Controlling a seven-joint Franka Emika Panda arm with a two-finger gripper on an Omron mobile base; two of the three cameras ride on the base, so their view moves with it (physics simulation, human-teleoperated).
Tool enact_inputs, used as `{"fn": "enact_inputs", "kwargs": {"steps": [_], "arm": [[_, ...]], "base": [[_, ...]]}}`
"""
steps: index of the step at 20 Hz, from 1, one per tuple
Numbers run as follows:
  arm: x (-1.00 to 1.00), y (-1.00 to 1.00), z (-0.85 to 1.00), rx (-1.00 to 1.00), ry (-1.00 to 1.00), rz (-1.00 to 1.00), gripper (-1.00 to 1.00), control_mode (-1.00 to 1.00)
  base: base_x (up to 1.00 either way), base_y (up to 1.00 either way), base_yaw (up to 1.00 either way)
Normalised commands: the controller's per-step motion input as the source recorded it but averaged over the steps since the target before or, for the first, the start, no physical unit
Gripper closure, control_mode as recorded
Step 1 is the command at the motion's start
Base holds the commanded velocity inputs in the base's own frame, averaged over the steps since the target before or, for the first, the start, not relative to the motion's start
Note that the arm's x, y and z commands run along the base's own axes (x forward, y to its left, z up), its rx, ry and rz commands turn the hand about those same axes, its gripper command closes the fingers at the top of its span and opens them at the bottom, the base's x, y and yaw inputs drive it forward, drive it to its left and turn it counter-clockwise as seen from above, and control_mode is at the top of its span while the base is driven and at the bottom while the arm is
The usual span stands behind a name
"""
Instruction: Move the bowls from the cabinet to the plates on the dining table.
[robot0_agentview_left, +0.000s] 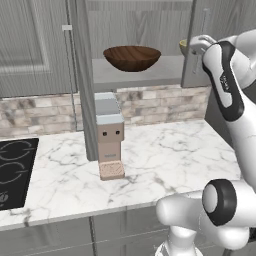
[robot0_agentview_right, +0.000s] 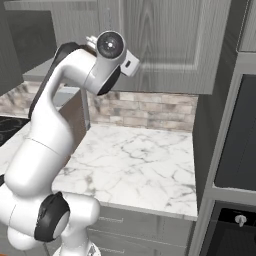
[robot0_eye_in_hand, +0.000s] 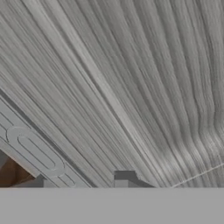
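Left base view: a wide dark brown wooden bowl (robot0_agentview_left: 132, 57) sits on the grey cabinet (robot0_agentview_left: 150, 72) shelf at the upper middle of the frame. At the upper right, a small pale yellow bowl (robot0_agentview_left: 183, 46) peeks out on the same shelf, just beside the robot's wrist and mostly hidden behind the cabinet door. The white arm (robot0_agentview_left: 225, 85) rises along the right edge and reaches up to that spot. The hand itself is hidden, so I cannot tell whether its fingers are spread or pinching anything. Below the shelf, a marble tabletop (robot0_agentview_left: 165, 160) fills the middle, with a small grey and tan box-shaped appliance (robot0_agentview_left: 109, 135) standing on it and a black hob (robot0_agentview_left: 15, 170) at the left edge. Hand view: grey wood-grain fills most of the frame, with a brown patch at the lower left.
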Motion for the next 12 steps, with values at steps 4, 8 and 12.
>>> {"fn": "enact_inputs", "kwargs": {"steps": [4, 8, 12], "arm": [[-0.22, -0.58, 0.0, 0.0, 0.0, 0.0, 1.0, -1.0], [-0.24, -0.65, 0.0, 0.0, 0.0, -0.01, 1.0, -1.0], [-0.31, -0.68, 0.0, 0.0, 0.0, -0.03, 1.0, -1.0]], "base": [[0.0, 0.0, 0.0], [0.0, 0.0, 0.0], [0.0, 0.0, 0.0]]}}
